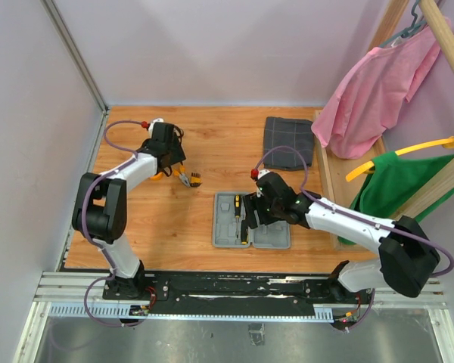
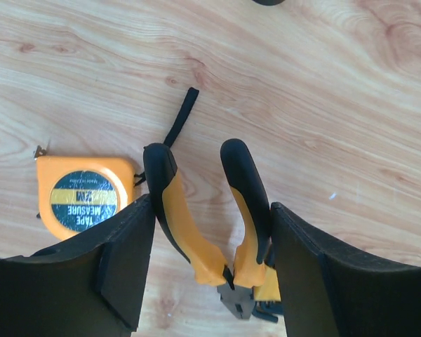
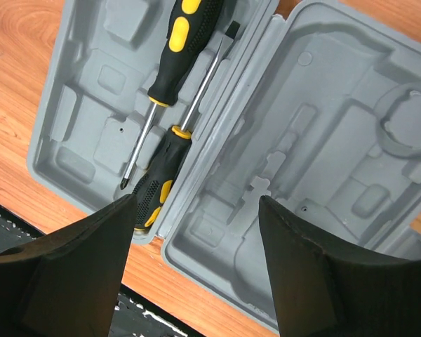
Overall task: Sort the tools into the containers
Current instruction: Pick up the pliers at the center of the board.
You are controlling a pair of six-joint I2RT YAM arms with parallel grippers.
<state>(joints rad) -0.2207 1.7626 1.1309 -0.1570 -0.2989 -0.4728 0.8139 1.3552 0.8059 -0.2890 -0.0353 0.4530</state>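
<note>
Orange-and-black pliers point(image 2: 196, 246) are held above the wooden table, handles spread. My left gripper point(image 2: 210, 232) straddles them, each finger pressed against the outside of one handle. From above, the pliers point(image 1: 188, 178) show just right of that gripper point(image 1: 174, 168). A round orange tape measure point(image 2: 84, 196) sits just left of it. A small yellow-and-black piece point(image 2: 270, 291) lies by the pliers' head. The open grey case point(image 1: 272, 236) holds two screwdrivers point(image 3: 179, 42) point(image 3: 158, 186) in its left half. My right gripper point(image 3: 196, 210) hangs open over the case point(image 3: 323, 140), holding nothing.
A folded dark grey checked cloth point(image 1: 289, 141) lies at the back of the table. A wooden rack on the right carries a pink garment point(image 1: 374, 83) and a green one point(image 1: 397, 185). Walls close in the left and back sides.
</note>
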